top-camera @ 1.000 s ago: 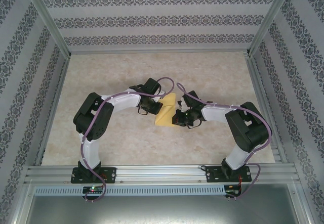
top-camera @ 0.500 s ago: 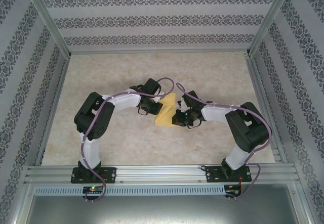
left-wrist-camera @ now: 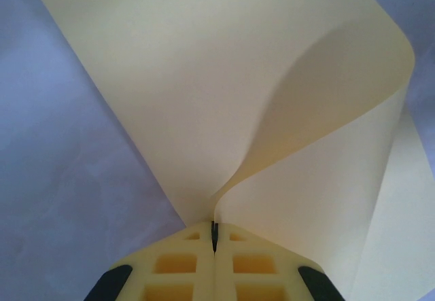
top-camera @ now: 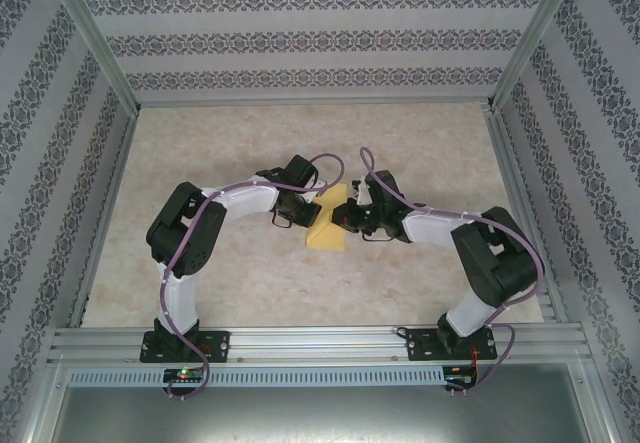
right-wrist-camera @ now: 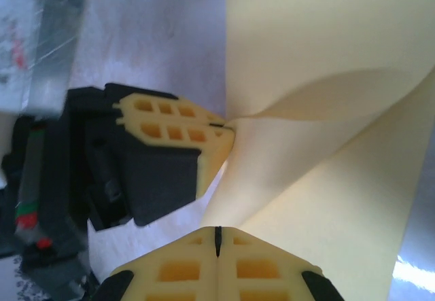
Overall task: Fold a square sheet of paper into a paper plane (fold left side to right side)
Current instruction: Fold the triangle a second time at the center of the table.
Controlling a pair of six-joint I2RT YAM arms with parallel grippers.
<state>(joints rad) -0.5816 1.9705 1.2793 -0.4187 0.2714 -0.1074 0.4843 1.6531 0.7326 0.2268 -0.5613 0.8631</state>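
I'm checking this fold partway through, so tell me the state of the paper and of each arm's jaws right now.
square sheet of paper: one side lifted and curled over in a loose loop, not pressed flat.
left gripper: jaws shut on the sheet's edge.
right gripper: jaws shut, tips right at the sheet; whether they grip it cannot be told.

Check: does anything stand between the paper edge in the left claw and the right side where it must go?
Yes: the shut right claw sits at the right side of the paper, close before the left claw. Nothing else visible intervenes.
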